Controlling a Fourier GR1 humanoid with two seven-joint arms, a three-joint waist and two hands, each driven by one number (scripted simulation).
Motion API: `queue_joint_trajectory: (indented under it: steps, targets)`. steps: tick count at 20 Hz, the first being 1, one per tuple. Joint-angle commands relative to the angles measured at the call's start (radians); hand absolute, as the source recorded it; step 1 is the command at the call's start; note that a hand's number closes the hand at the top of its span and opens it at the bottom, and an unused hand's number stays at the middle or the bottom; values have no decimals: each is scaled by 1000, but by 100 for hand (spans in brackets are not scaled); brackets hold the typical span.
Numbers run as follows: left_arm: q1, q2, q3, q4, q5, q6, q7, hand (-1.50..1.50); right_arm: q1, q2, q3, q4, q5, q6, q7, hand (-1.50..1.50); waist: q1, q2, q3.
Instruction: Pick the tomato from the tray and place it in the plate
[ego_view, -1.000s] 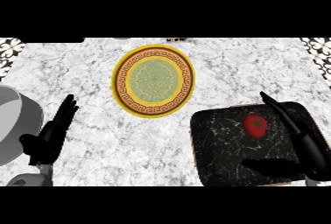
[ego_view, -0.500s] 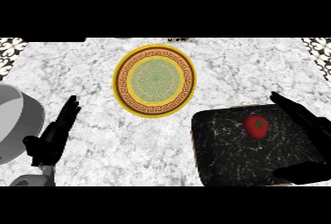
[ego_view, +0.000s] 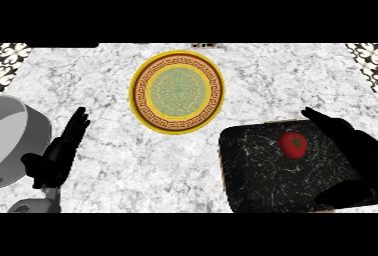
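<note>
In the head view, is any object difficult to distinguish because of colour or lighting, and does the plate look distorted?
Head view: the black right hand blends into the dark tray, so its outline is hard to follow; the red tomato stands out clearly; the plate looks taller than wide.

Marble counter (ego_view: 96, 75) filled nearly the whole view, white with grey veining, matte and evenly lit. Its far edge ran straight across the top. At both upper corners a black-and-white ornate patterned surface showed past the counter: left patch (ego_view: 10, 62), right patch (ego_view: 365, 54). Wall or floor, couldn't tell. A small dark item (ego_view: 204, 45) sat at the far edge, too small to identify.
</note>
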Motion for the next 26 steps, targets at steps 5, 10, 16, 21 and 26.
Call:
queue_joint_trajectory:
  steps: [5, 10, 16, 21, 26]
  targets:
    - [23, -40, 4, -25, -40, 4, 8, 0, -79, 57, 22, 77, 136, 106, 63, -150, 3, 0, 0]
    - [-57, -48, 46, 67, -52, -28, -6, 0, -77, 146, 37, 102, 208, 136, 70, -150, -3, 0, 0]
    - [39, -22, 82, -20, -37, -86, -3, 0, -131, 168, -3, 299, 321, 91, -60, -150, 3, 0, 0]
    - [-73, -64, 85, 117, -91, -57, -50, 0, -191, 222, -10, 428, 400, 55, -85, -150, 0, 2, 0]
    - [-64, -53, 100, 45, -82, -61, 28, 0, -115, 221, 24, 430, 400, 76, -207, 150, -4, 1, 0]
